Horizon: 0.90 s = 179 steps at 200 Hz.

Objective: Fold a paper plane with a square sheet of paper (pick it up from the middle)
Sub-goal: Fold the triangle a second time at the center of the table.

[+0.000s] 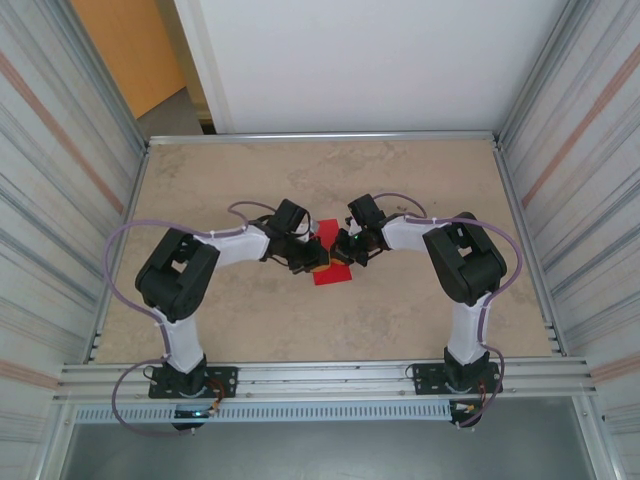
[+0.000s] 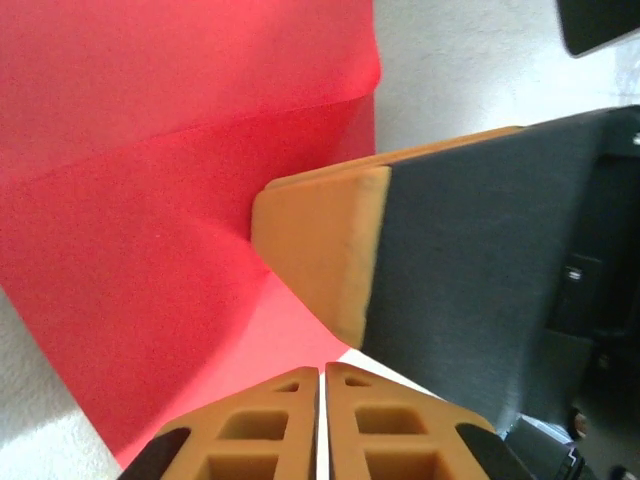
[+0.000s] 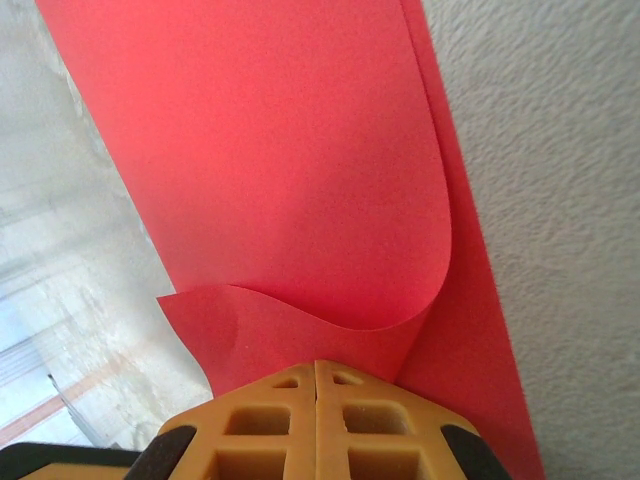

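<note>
Beige table (image 1: 400, 180); corrugated metal walls (image 1: 60, 150) flanking.

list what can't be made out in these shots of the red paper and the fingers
- left wrist view: red sheet runs off the top and left edges; whether the shut left fingers pinch it is unclear.
- right wrist view: its curled edge vanishes behind the right fingers.
- top view: both sets of fingers cover its middle; folds too small to read.
</note>
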### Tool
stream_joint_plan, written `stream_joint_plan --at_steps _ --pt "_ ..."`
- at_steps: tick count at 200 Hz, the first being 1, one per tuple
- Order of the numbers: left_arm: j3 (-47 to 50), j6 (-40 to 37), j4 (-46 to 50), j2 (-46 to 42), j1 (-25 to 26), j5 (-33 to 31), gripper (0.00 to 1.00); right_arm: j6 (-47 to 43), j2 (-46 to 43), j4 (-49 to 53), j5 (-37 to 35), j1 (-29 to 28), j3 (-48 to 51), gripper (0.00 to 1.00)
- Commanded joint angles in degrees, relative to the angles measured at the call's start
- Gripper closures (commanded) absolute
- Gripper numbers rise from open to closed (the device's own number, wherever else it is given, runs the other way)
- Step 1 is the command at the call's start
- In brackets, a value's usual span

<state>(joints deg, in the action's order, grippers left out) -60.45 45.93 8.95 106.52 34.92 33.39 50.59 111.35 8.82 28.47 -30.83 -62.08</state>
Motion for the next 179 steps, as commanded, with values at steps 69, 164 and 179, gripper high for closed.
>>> stream_joint_plan --at_steps 69,164,179 --pt "1.2 -2.4 6.0 3.4 -0.4 0.5 0.91 0.4 5.2 7.2 -8.0 0.7 2.1 0.97" --pt "9.9 -2.2 8.4 -5.6 -0.2 -0.2 0.93 0.2 5.3 8.0 -8.1 1.1 2.0 0.97" --pt "9.2 -1.8 6.8 -7.7 -0.2 -0.7 0.93 0.0 5.2 7.9 -7.9 1.2 2.0 0.97"
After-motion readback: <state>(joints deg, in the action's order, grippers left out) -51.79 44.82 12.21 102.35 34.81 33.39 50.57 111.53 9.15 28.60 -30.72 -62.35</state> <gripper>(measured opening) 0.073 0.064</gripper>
